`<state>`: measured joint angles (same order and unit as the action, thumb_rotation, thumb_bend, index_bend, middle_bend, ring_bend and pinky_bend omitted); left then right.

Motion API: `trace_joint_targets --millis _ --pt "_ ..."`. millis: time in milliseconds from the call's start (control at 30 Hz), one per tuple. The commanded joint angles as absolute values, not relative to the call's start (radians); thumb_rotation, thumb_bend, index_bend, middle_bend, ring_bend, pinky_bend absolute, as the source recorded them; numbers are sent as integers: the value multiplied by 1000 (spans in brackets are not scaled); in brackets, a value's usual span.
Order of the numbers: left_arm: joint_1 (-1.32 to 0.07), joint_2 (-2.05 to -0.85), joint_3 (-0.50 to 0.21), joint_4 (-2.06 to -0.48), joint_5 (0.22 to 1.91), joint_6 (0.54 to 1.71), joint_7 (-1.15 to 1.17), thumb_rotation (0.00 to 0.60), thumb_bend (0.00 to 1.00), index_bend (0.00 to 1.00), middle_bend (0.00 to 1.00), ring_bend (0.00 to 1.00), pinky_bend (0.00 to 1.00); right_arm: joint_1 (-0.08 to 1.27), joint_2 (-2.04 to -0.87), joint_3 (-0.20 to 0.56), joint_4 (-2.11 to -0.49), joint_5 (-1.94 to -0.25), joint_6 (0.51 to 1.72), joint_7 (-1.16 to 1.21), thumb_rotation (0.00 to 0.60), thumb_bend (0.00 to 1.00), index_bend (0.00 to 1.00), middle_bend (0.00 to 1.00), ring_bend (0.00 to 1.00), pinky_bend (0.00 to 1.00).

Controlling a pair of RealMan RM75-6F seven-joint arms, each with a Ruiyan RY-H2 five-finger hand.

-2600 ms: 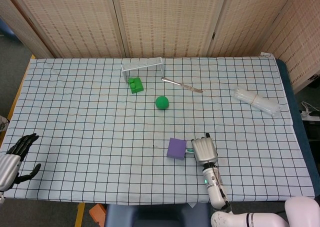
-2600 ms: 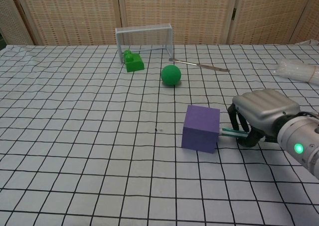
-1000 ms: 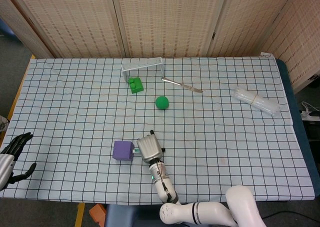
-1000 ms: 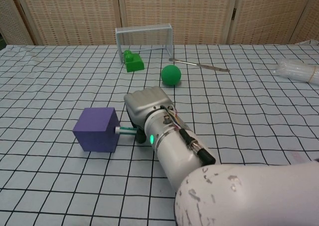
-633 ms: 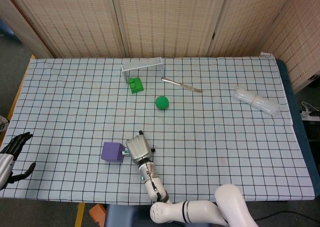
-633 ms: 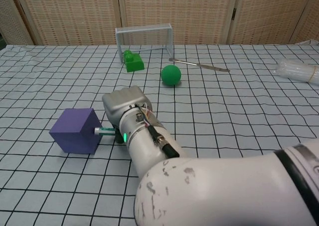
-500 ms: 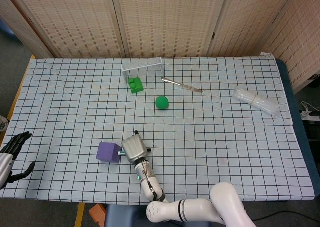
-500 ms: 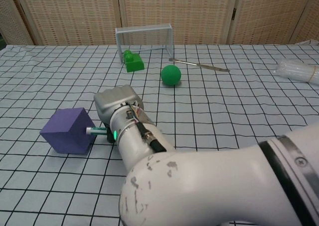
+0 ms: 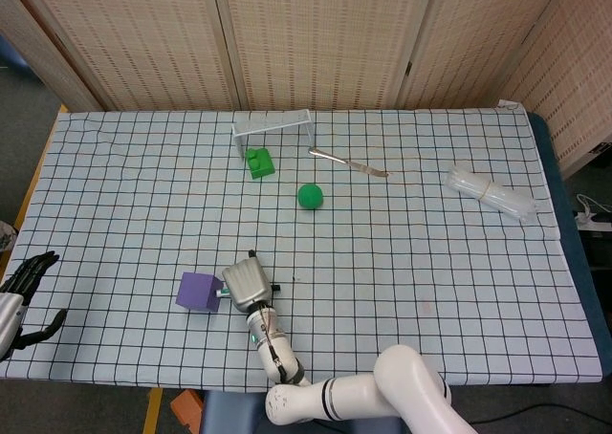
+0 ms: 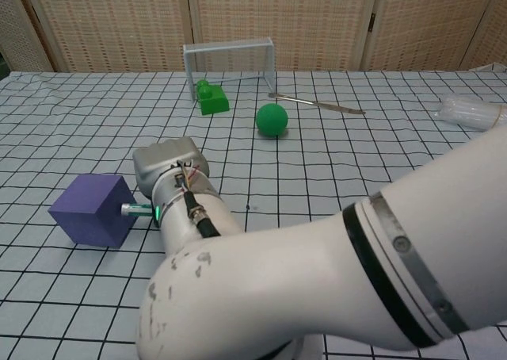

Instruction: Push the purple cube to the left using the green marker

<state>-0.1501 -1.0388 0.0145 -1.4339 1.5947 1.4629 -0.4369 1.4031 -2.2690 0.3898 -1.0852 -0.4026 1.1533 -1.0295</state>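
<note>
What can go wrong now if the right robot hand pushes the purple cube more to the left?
1. The green marker meets the purple cube at one small spot, and the cube sits turned, so it may rotate and slip off the tip.
2. The right robot hand shows only a short tip of marker, so it may bump the cube.

Cloth (image 9: 449,262): pale woven fabric, black grid print, matt, slightly wrinkled at the edges. Cube (image 10: 89,210): purple, matt, smooth faces. Marker (image 10: 135,209): green plastic barrel with a pale tip. Right hand (image 10: 165,166): brushed grey metal back, satin sheen; arm shell (image 10: 317,281) glossy white plastic, scuffed. Left hand (image 9: 27,273): black fingers, matt. Ball (image 9: 310,196): green, matt. Block (image 9: 259,162): green glossy plastic. Goal (image 9: 273,126): white frame, smooth. Knife (image 9: 348,162): bright metal, reflective. Bag (image 9: 491,194): clear crinkled plastic. Screens (image 9: 316,32): woven cane panels, rough, in wood frames.
</note>
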Motion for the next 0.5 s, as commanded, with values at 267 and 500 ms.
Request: trace_joint_targets --millis 267,500 --pt "-148 -1039 15 -1433 1597 1467 -433 600 393 0 0 7 197 1377 -2258 376 -1134 -431 1236 -1052 600 431 855 735 496 238" --pt "-144 -1040 15 -1438 1600 1475 -418 600 395 0 0 8 197 1224 -2103 303 -1362 -475 1367 -1102 600 433 854 735 496 238"
